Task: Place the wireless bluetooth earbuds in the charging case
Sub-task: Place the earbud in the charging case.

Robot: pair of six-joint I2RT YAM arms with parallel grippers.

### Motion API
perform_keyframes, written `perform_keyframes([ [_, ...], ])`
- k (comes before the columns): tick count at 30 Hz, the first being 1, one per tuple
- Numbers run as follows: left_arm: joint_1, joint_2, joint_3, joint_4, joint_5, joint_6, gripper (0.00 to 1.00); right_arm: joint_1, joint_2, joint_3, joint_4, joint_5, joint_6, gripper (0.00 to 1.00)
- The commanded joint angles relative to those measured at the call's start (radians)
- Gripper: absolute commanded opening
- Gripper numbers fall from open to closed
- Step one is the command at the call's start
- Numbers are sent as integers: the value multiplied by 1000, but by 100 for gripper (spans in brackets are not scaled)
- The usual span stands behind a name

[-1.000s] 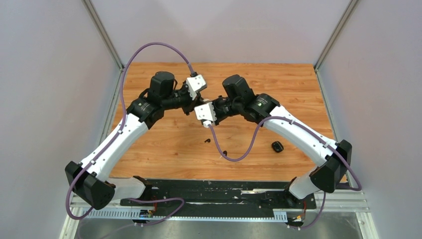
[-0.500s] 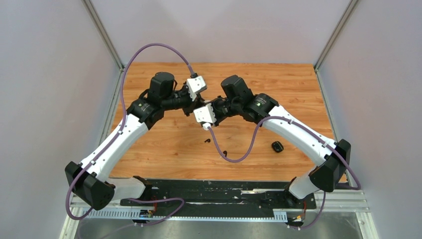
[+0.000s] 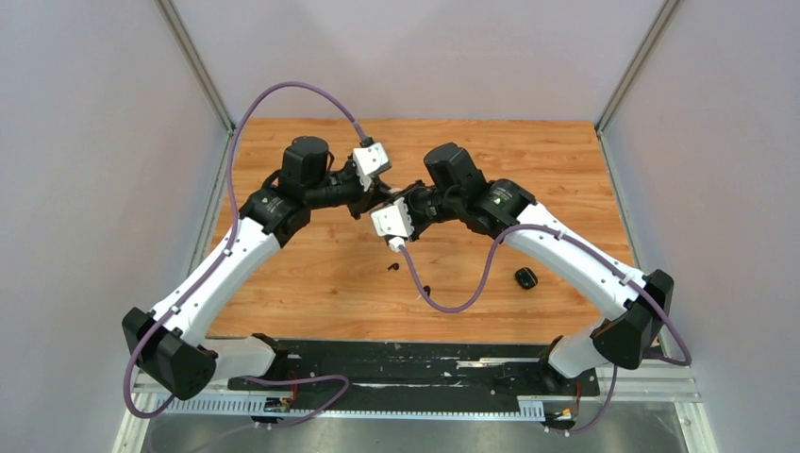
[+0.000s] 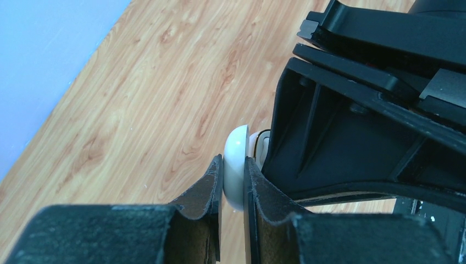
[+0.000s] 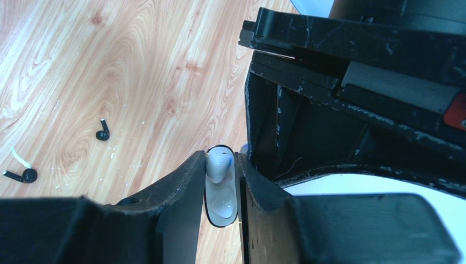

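pinching glossy rounded white charging case (image 4: 235,165), woodgrain table (image 4: 137,110)

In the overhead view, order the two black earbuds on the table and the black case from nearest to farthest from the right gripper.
1. The first black earbud, mid-table, just towards the arm bases from the right gripper.
2. The second black earbud, a little further towards the bases and to the right.
3. The black case, well off to the right, beside the right arm.
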Motion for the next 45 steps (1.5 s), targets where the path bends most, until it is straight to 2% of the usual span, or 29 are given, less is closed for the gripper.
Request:
perform_keyframes([
  [1, -27, -51, -14, 13, 130, -64, 0, -8, -29, -5, 86, 65, -14, 30],
  [8, -27, -60, -38, 37, 176, -73, 0, -8, -40, -13, 91, 91, 29, 31],
  [17, -27, -70, -59, 52, 168, -87, 0, -7, -56, -15, 103, 116, 174, 39],
  [45, -28, -55, -85, 42, 171, -109, 0, 31, -160, -85, 311, 149, 232, 48],
])
